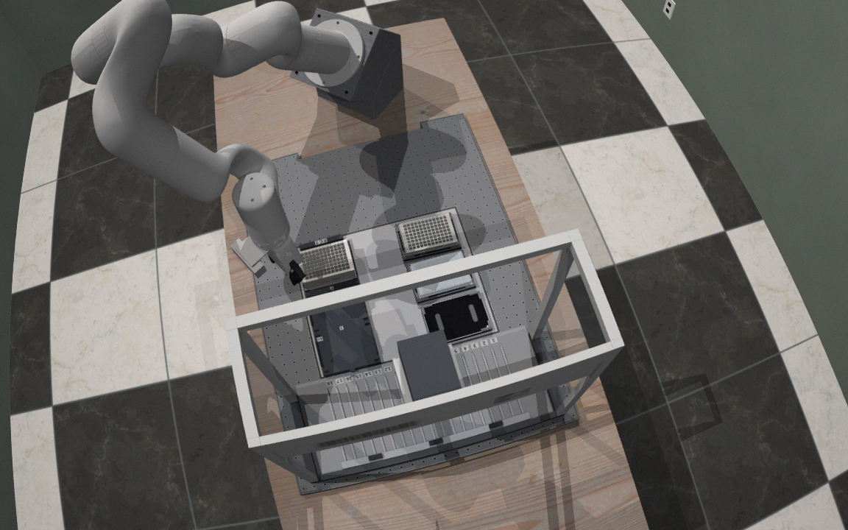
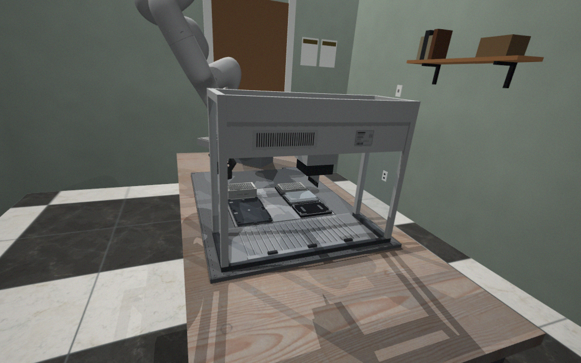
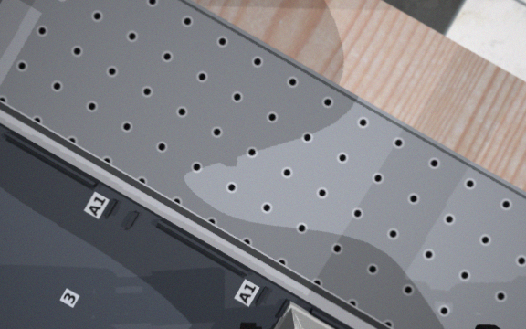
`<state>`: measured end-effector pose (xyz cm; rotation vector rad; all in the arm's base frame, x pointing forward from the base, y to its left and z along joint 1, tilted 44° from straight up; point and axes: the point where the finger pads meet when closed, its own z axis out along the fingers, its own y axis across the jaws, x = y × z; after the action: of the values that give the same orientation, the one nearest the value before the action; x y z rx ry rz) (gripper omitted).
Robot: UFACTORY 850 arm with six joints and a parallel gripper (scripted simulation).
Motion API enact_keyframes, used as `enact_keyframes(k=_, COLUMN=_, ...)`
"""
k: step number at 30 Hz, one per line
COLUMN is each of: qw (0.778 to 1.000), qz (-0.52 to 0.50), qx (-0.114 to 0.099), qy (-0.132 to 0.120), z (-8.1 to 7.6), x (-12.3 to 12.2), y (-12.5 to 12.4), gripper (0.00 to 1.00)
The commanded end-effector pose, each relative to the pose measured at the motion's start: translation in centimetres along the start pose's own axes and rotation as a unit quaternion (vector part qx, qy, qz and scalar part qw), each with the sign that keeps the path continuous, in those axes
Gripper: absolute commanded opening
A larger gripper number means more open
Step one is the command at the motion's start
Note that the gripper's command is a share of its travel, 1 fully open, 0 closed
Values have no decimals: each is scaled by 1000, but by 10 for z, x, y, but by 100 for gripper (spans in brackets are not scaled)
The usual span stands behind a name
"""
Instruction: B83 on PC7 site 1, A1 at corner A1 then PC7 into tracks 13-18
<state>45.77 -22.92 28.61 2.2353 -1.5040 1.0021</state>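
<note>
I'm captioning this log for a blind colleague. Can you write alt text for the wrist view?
A dark plate carrier crosses the lower left corner diagonally, showing two white "A1" labels and a "3" on its bed. Beside it lies grey perforated baseplate, then a wooden table at upper right. Only the dark tips of the fingers are visible, at the bottom edge.

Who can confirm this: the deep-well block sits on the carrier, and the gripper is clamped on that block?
Not quite. The deep-well block sits on the carrier, but the gripper is open and empty, beside the block; the top view shows it.
</note>
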Motion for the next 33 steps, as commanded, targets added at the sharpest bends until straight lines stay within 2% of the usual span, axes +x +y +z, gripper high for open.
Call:
enact_keyframes(k=1, qw=997, qz=-71, qx=2, qy=2, z=-1, x=-19, y=9, gripper=82)
enact_keyframes(k=3, qw=997, qz=-71, qx=2, qy=2, z=-1, x=-19, y=9, gripper=82)
enact_keyframes(k=8, qw=988, qz=-154, qx=1, qy=2, z=0, x=-41, y=21, gripper=82)
enact_keyframes(k=18, qw=949, qz=-316, qx=1, qy=2, z=0, x=-86, y=43, gripper=82)
enact_keyframes(k=20, qw=949, qz=-316, qx=1, qy=2, z=0, x=-86, y=43, gripper=82)
enact_keyframes(k=31, qw=875, qz=-483, qx=1, qy=2, z=0, x=-135, y=68, gripper=82)
enact_keyframes(k=33, qw=866, qz=-500, qx=1, qy=2, z=0, x=-135, y=68, gripper=82)
